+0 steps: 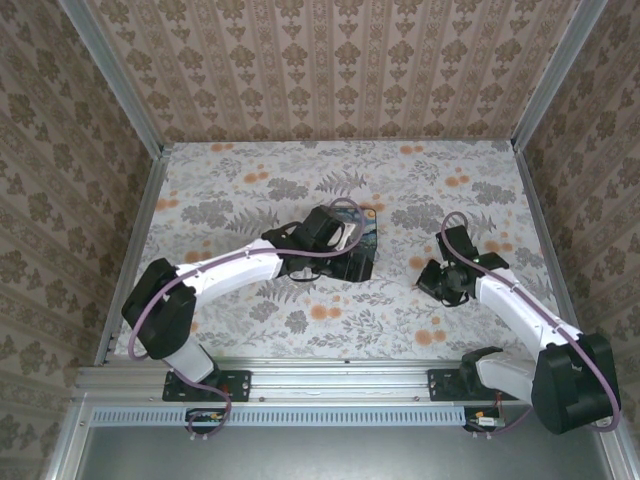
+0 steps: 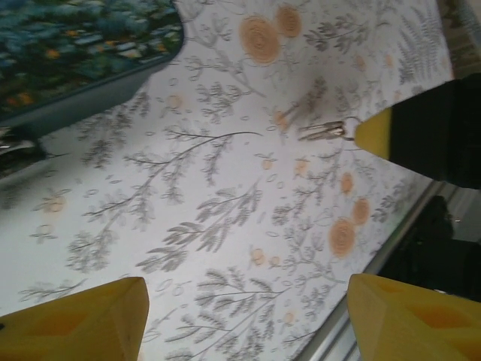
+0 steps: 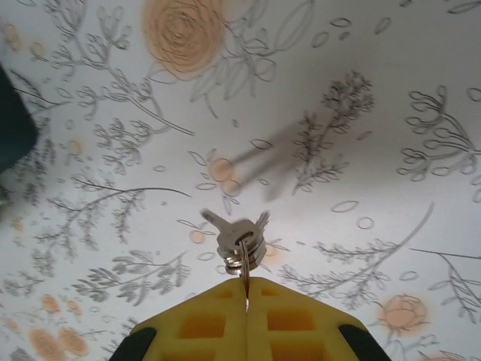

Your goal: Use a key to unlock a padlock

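Note:
My right gripper is shut on the ring of a small bunch of silver keys, which hangs from its yellow fingertips a little above the table. In the left wrist view the keys stick out sideways from that gripper's tip. From above, the right gripper sits right of the centre. My left gripper is open with nothing between its fingers and hovers by the dark blue box; overhead it is above the box. I cannot make out the padlock for certain.
A floral cloth covers the table, with patterned walls on three sides and a metal rail along the near edge. A bit of shiny metal shows under the box's edge; I cannot tell what it is.

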